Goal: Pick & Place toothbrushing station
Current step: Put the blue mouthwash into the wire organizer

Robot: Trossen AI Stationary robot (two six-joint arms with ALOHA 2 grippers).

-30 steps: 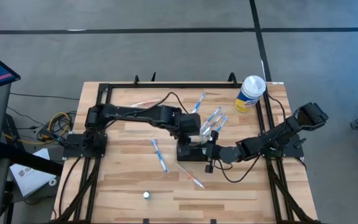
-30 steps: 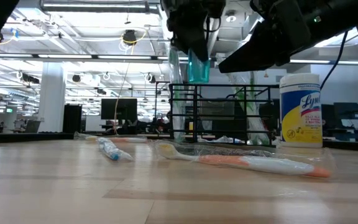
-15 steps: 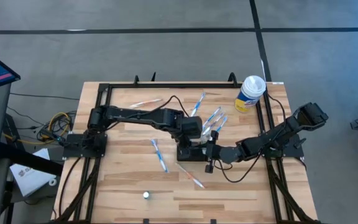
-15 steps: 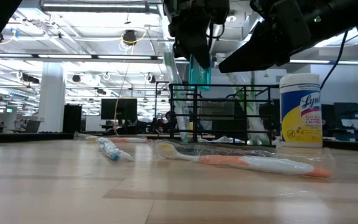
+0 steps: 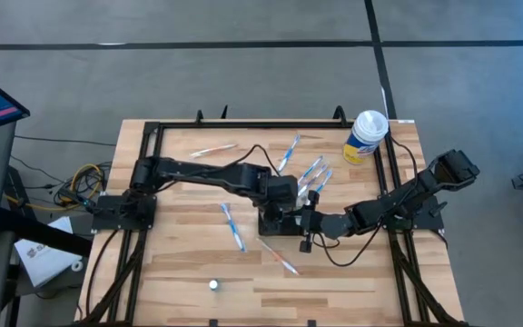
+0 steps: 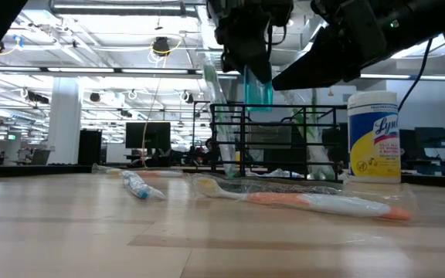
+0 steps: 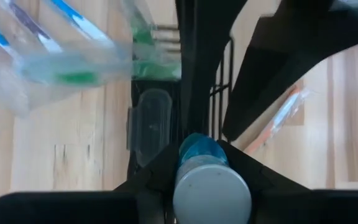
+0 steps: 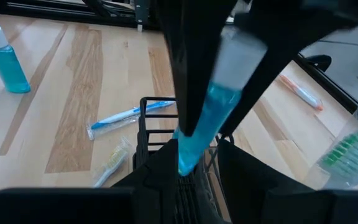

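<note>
Blue bottle (image 6: 258, 87) (capped) in left tool (image 5: 284, 193), over toothbrushing station (image 5: 280, 222).

Two arms, each with one tool: left tool (image 5: 284, 202), right tool (image 5: 303, 221). One black station (image 5: 278, 223), one wipes canister (image 5: 365, 136), at least five wrapped toothbrushes (image 5: 232, 227).
</note>
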